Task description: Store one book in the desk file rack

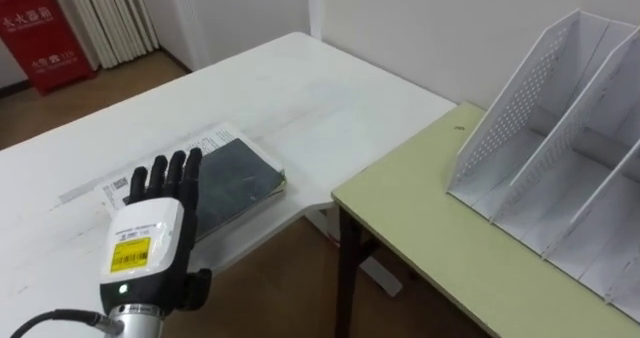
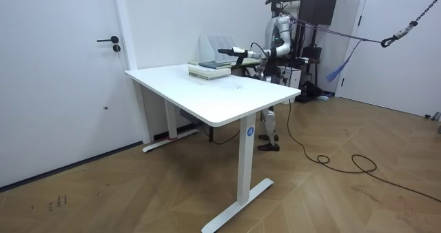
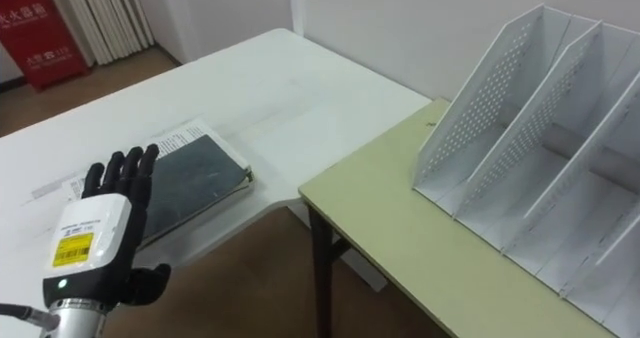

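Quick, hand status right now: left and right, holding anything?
Left hand: open, fingers straight, holding nothing, by the dark book.
Right hand: holding nothing; whether open or closed cannot be told.

Count on site:
- Books: two, dark book (image 1: pixel 238 175) and white book (image 1: pixel 207 141).
- Tables: two, white table (image 1: pixel 300 88) and green table (image 1: pixel 430 228).
- Rack (image 1: pixel 545 128): one.
- Left hand (image 1: pixel 150 233): one.
- Red cabinet (image 1: pixel 45 28): one.

White left hand (image 1: pixel 148 240) has yellow label (image 1: pixel 131 253), black fingers (image 1: pixel 172 173).

Eyes downward, room view distant (table (image 2: pixel 220 98) shared)
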`<state>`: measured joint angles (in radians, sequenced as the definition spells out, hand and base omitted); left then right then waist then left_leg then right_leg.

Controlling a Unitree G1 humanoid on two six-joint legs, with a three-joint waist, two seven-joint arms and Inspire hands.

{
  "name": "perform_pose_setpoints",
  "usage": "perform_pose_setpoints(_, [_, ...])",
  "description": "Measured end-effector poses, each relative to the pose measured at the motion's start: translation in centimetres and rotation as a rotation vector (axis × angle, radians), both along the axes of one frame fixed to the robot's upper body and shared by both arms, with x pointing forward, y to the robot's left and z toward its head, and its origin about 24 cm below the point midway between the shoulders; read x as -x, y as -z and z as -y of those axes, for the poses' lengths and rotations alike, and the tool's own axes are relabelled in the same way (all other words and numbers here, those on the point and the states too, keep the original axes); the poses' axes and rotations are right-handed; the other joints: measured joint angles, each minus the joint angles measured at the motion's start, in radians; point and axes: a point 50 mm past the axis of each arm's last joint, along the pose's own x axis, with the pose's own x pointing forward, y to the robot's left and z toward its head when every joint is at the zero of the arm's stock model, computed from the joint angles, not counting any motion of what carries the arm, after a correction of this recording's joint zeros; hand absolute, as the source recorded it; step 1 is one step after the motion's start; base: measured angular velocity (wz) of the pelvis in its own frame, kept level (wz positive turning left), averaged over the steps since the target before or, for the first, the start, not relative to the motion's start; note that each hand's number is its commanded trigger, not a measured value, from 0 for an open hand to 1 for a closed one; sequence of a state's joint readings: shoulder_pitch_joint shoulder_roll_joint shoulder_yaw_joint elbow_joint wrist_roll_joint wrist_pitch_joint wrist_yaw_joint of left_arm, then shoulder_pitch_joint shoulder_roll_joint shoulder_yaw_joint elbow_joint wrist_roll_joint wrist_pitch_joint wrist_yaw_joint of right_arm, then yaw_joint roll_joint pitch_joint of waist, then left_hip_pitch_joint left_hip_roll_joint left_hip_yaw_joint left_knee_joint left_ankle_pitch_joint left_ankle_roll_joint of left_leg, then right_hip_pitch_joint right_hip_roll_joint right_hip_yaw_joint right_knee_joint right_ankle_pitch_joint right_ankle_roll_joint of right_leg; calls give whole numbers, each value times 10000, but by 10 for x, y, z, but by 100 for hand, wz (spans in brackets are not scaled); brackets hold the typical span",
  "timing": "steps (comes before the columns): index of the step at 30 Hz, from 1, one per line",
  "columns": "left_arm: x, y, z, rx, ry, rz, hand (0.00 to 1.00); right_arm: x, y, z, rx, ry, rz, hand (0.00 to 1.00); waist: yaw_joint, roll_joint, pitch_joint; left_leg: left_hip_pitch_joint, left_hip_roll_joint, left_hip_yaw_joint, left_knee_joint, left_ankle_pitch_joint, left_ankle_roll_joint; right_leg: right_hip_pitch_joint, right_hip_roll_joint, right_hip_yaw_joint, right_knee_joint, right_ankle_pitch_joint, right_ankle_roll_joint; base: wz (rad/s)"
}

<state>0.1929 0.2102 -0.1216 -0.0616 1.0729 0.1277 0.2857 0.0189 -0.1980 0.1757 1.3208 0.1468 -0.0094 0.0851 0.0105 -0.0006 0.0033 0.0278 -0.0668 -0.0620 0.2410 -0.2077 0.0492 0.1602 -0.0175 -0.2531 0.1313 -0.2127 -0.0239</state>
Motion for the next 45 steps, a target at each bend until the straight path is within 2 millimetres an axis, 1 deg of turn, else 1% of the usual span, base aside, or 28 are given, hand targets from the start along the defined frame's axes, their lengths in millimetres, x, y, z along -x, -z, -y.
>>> perform_pose_setpoints(4, [2,11,-4,-58,-221,-818,0,0,0,-1,-19,-38,-71,0,-28,-51,-20,1,-4,-24,22,0,0,50,1,-19,26,2,-2,1])
perform_pose_setpoints(6, [2,14,-5,-154,-280,-1129,0,0,0,-1,-31,-45,-57,0,-36,-81,-2,0,-9,-33,79,-1,1,88,0,-28,26,2,-2,3])
perform_pose_setpoints(12, [4,21,-8,-234,-474,-1934,0,-3,0,-2,-84,-17,26,0,-86,-61,-13,39,1,10,133,-4,1,110,6,-20,21,2,-3,0])
perform_pose_setpoints(14, [5,24,-8,-244,-499,-2095,0,-2,-1,-1,-65,0,10,0,-136,10,-47,43,-1,6,134,-3,1,154,5,-12,30,4,-4,0])
perform_pose_setpoints(15, [5,25,-8,-247,-506,-2140,0,-2,0,0,-60,6,-5,0,-157,10,-45,43,-1,-2,134,-3,1,154,5,-12,32,4,-4,0])
perform_pose_setpoints(17, [6,29,-8,-251,-538,-2344,0,-1,0,0,-60,21,0,0,-271,80,-70,43,2,-19,132,-3,1,155,9,-12,34,5,-6,0])
perform_pose_setpoints(20, [6,32,-9,-225,-510,-2622,0,-1,-1,2,-24,79,27,0,-352,128,-33,37,24,-9,120,-4,2,132,8,24,37,6,-7,-2])
perform_pose_setpoints(22, [6,35,-9,-197,-520,-2832,0,-2,-2,4,-13,192,67,0,-383,190,-33,38,25,-10,118,-5,3,129,2,22,36,5,-6,0])
perform_pose_setpoints(23, [7,36,-10,-105,-527,-2932,20,-2,-2,6,-30,207,72,0,-403,218,-23,39,25,-2,117,-5,3,129,0,22,34,5,-6,0])
perform_pose_setpoints(24, [7,36,-10,-92,-523,-2954,49,-2,-2,6,-45,242,84,0,-407,221,-19,37,24,10,117,-5,3,128,1,21,34,5,-6,0])
perform_pose_setpoints(25, [7,36,-10,-104,-518,-2980,58,-1,-2,7,-62,291,86,0,-408,221,-19,37,22,24,114,-5,3,124,2,21,31,5,-7,0])
perform_pose_setpoints(26, [7,36,-10,-117,-518,-3006,93,-1,-3,7,-32,122,42,0,-414,222,-19,39,21,26,110,-5,2,124,1,21,25,5,-7,0])
perform_pose_setpoints(27, [7,36,-10,-124,-521,-3015,100,-1,-3,8,-6,42,27,0,-419,223,-19,40,21,26,109,-4,2,124,0,21,25,5,-7,0])
perform_pose_setpoints(30, [5,34,-11,-206,-547,-2819,100,-3,-3,9,70,-282,27,0,-417,212,-14,105,18,28,99,-4,3,137,-8,19,16,3,-4,0])
perform_pose_setpoints(32, [-3,26,-13,-261,-581,-2423,100,-4,-4,10,129,-420,9,0,-400,225,-20,180,15,43,63,-3,5,167,-74,38,24,-2,1,0])
perform_pose_setpoints(35, [-12,19,-14,-345,-590,-2023,100,-3,-4,13,198,-400,-87,0,-387,249,-31,251,16,45,-33,20,29,191,-76,73,41,-5,8,-4])
perform_pose_setpoints(37, [-13,19,-15,-383,-684,-2031,100,-3,-5,14,250,-421,-88,0,-366,281,-31,300,12,54,-56,22,34,226,-75,96,48,-15,26,-4])
perform_pose_setpoints(45, [-18,13,-15,-471,-679,-1746,100,-10,-6,14,340,-728,-17,0,-335,293,-41,325,-11,64,-74,23,35,243,-80,79,32,-24,38,0])
